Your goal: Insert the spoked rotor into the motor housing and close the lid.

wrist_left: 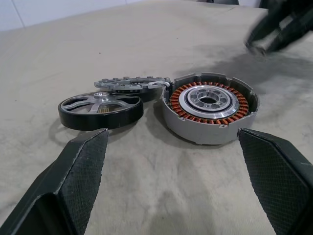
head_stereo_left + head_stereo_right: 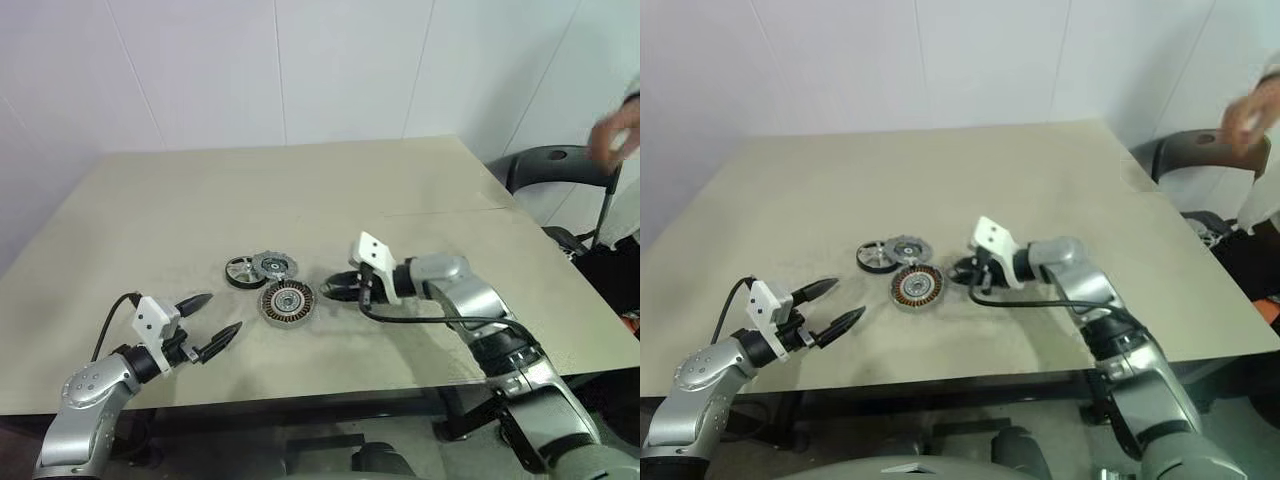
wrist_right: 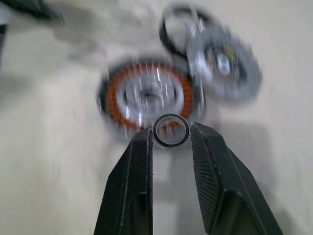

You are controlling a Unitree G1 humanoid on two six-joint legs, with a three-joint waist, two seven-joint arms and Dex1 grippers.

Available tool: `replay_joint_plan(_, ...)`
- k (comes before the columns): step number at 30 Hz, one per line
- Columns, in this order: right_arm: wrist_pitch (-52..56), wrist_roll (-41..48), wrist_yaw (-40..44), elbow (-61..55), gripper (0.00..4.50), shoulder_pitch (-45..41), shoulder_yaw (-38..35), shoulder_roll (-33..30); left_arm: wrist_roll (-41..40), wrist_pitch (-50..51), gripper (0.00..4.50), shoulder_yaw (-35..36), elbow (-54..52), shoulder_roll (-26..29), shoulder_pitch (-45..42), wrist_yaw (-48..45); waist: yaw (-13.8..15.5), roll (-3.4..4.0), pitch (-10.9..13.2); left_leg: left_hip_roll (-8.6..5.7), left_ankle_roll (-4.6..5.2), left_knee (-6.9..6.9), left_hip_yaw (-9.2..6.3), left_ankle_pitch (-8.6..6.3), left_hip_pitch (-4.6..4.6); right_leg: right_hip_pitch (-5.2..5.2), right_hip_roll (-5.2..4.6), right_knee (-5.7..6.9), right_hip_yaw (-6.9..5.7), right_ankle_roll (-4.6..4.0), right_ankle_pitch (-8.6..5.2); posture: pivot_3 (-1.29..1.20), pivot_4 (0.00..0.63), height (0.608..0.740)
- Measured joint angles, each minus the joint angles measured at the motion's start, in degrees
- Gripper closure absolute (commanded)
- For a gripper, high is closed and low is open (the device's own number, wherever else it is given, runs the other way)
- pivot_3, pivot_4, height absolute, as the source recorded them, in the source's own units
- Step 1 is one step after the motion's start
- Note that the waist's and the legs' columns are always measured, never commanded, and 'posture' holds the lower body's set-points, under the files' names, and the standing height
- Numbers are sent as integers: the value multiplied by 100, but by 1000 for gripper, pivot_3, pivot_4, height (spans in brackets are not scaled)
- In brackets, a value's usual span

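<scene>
Right gripper [image 3: 170, 139] pinching a small metal ring [image 3: 170, 130], left gripper [image 2: 214, 318] wide open.

The ring sits clamped between the right fingertips, held just beside the motor housing [image 2: 287, 303], which lies flat on the beige table [image 2: 300, 190]. The spoked rotor [image 2: 242, 271] rests behind it to the left, with the lid [image 2: 272, 265] leaning tilted on its rim. The left gripper hovers nearer the table's front edge, holding nothing. White walls behind; a dark chair [image 2: 555, 165] and a person's blurred hand [image 2: 615, 138] at right.
</scene>
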Motion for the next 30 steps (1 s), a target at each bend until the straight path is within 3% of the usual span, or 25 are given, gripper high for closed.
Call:
replay_joint_plan(8,68,-232,-356,509,3756,-381,501,736,10,-131,0,-9,115,-43,14,-37,8,2,1,-3,0,-5,-11,0,-2,-5,-2,-1,0,0,0,0,0,740)
replay_joint_plan(30,-292,-508,-618,1405,3756,-380,545,1120,12,-339,0,-4,168,-56,59,-105,-17,7,4,-3,0,-9,-10,0,-2,-8,0,-1,0,0,0,0,0,740)
